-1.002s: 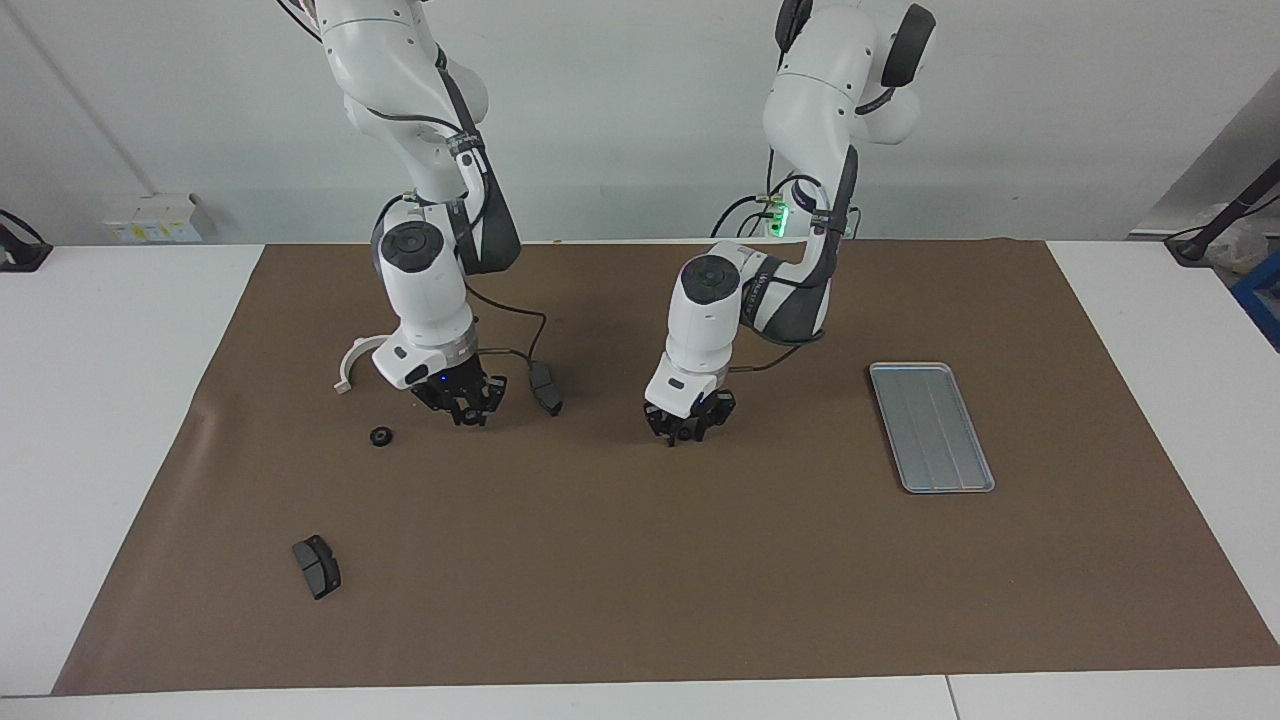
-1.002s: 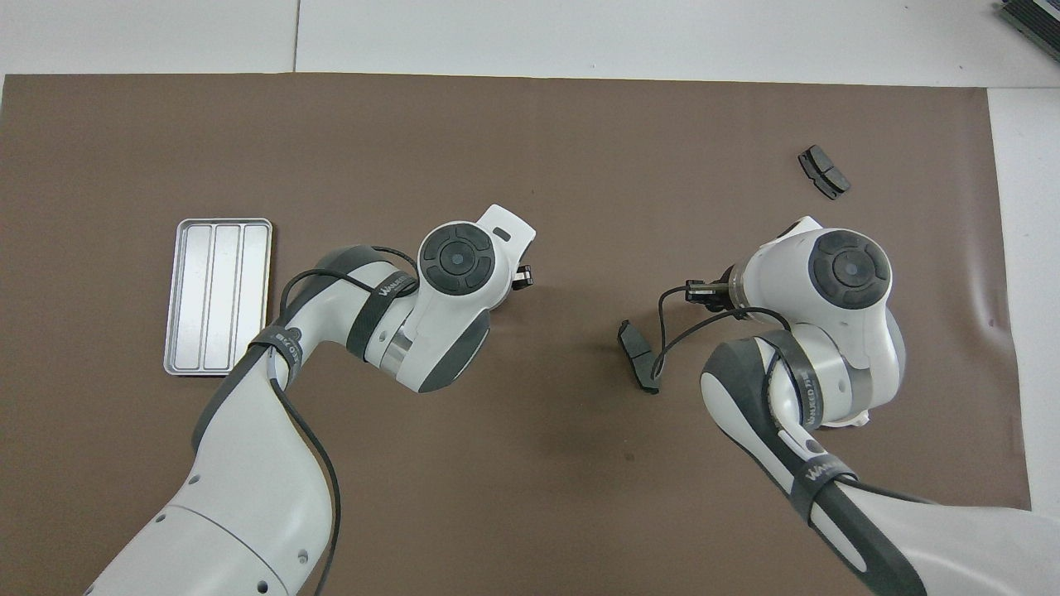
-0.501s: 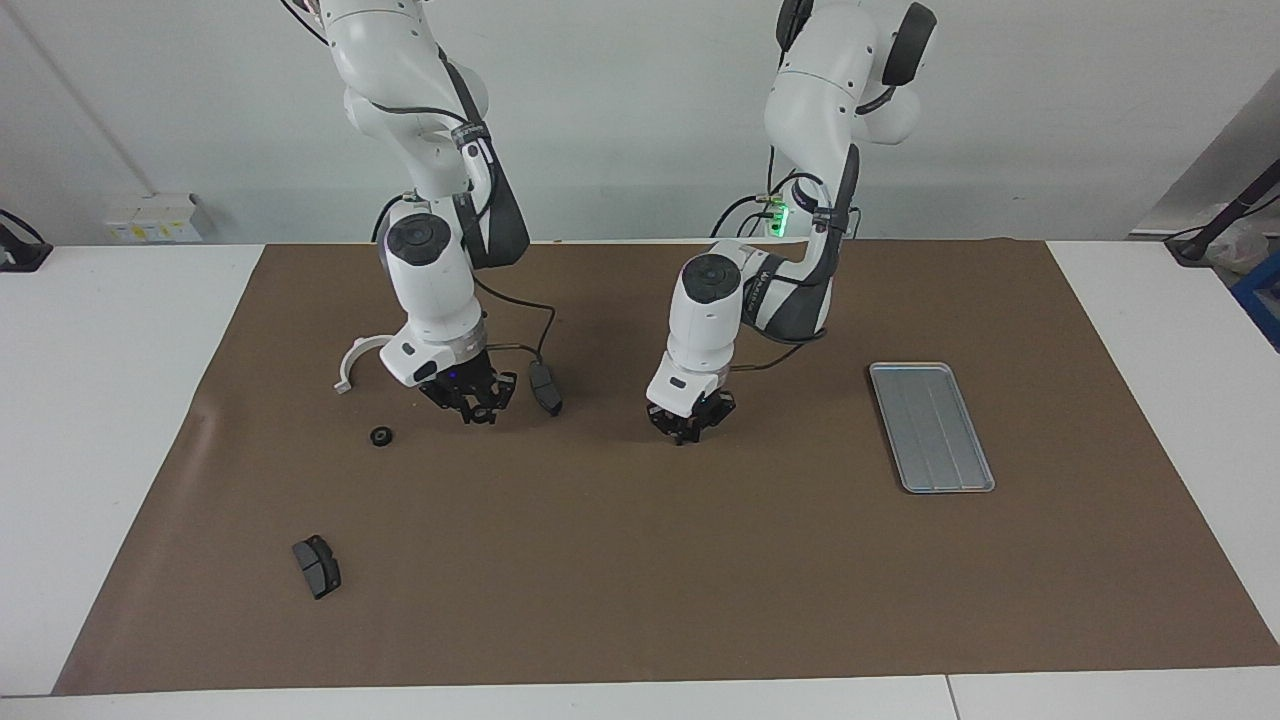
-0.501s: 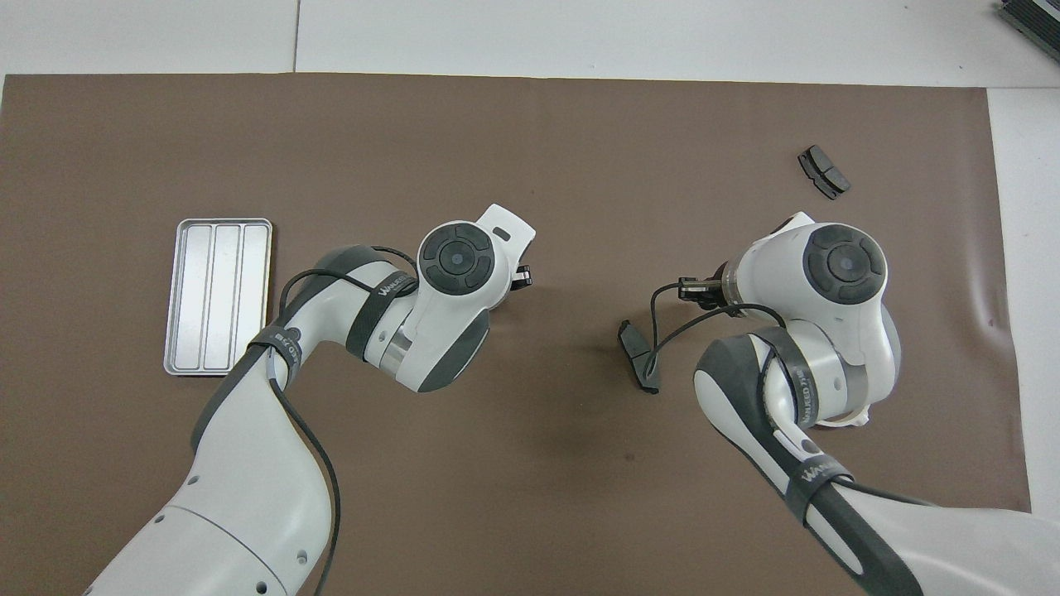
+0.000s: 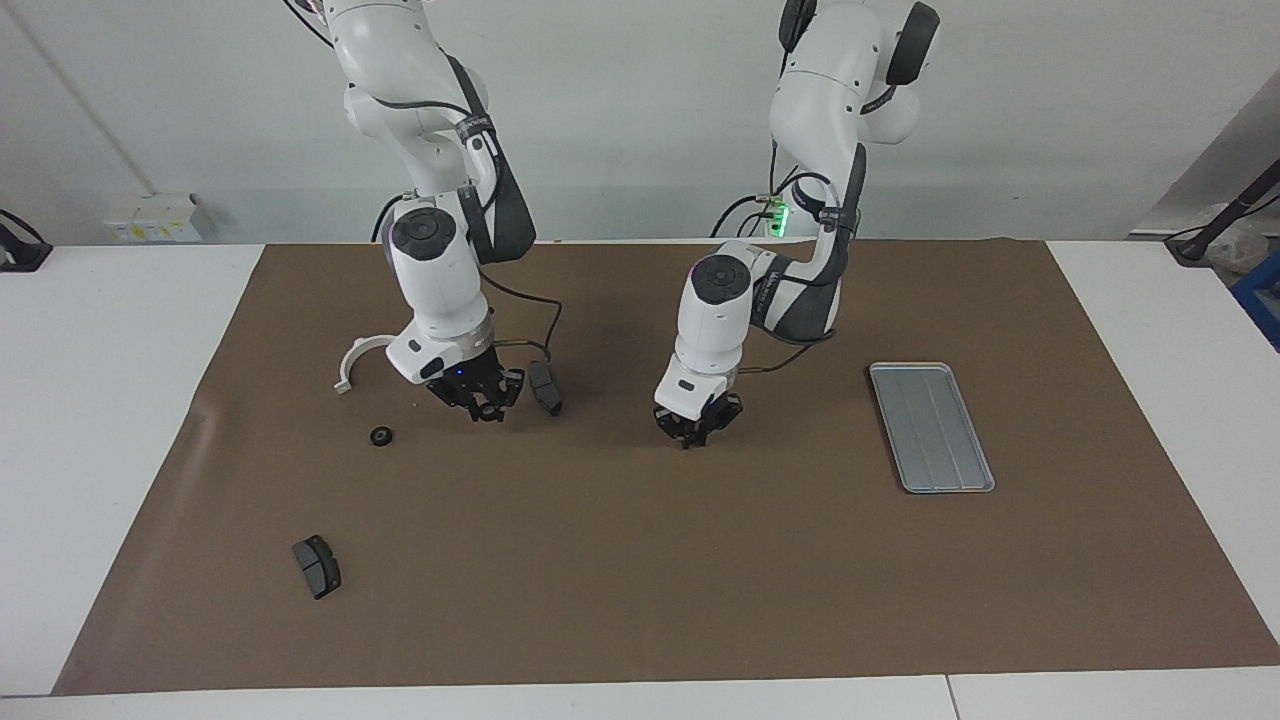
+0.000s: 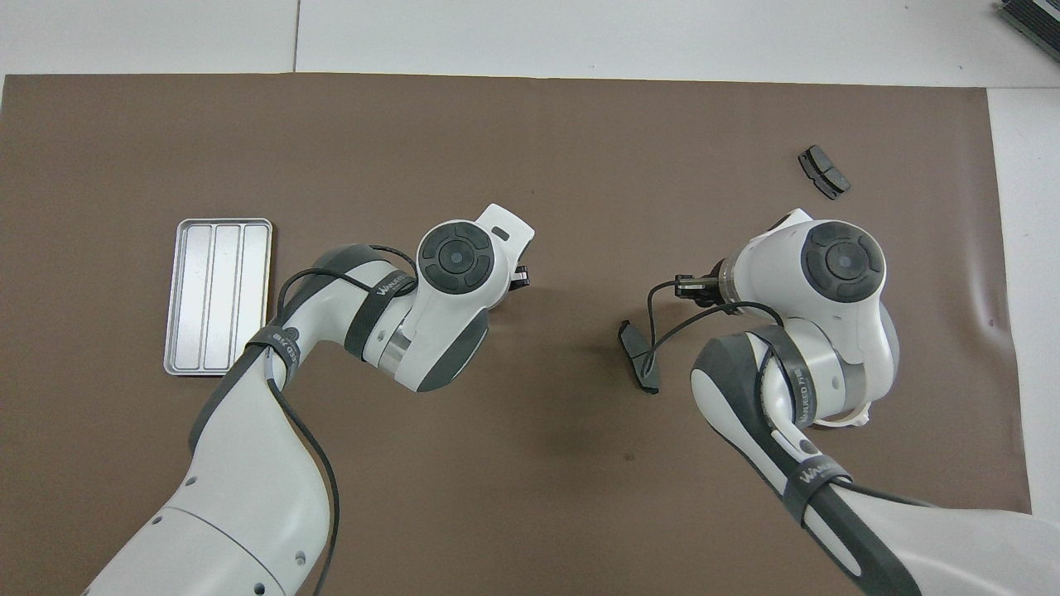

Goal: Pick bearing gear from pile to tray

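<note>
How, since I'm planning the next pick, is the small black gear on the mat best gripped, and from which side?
Grip the gear across its outer rim, coming straight down from above. It looks round and low and lies flat on the mat, so no side offers a handle. Bare mat surrounds it, and it lies apart from the bracket.

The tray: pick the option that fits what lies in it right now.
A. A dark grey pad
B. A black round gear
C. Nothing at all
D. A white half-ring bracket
C: the tray shows only its bare grooved floor in both views, while the one gear in view still lies on the brown mat toward the right arm's end of the table.
</note>
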Available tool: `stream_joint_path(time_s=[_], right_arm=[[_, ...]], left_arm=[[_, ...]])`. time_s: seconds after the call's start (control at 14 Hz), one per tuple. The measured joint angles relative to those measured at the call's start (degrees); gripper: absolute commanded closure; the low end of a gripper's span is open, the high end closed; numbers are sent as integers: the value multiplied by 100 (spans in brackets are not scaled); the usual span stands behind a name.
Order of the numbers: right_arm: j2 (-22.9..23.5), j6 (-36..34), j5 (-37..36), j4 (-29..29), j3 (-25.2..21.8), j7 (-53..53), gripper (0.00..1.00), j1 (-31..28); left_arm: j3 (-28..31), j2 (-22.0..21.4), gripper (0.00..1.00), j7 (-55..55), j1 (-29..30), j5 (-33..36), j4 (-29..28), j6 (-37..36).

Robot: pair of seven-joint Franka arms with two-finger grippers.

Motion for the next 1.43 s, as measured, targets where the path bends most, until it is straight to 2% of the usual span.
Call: stream_joint_path(time_s=[0.21,0.43,0.72,1.15,1.43], right_arm=[[4,-43,4,107,1,57,100,72],[55,-44,5,290,3,247,100,248],[374,-262,6,956,8,1045,100,841],[1350,-854,-22,2392,10,2127,100,1680],[2241,-1173,-192,3462,5,2725,100,2046]], left_arm=[[-2,-329,96,640,446,-330,71,-312],[12,-763,96,1828,1025,-732,214,-1269],[36,-1015,96,3358,1885,-800,217,-1938],[50,-837,96,4941,2818,-807,63,-1893],[53,-636,94,5527,3162,-807,-184,-1369]])
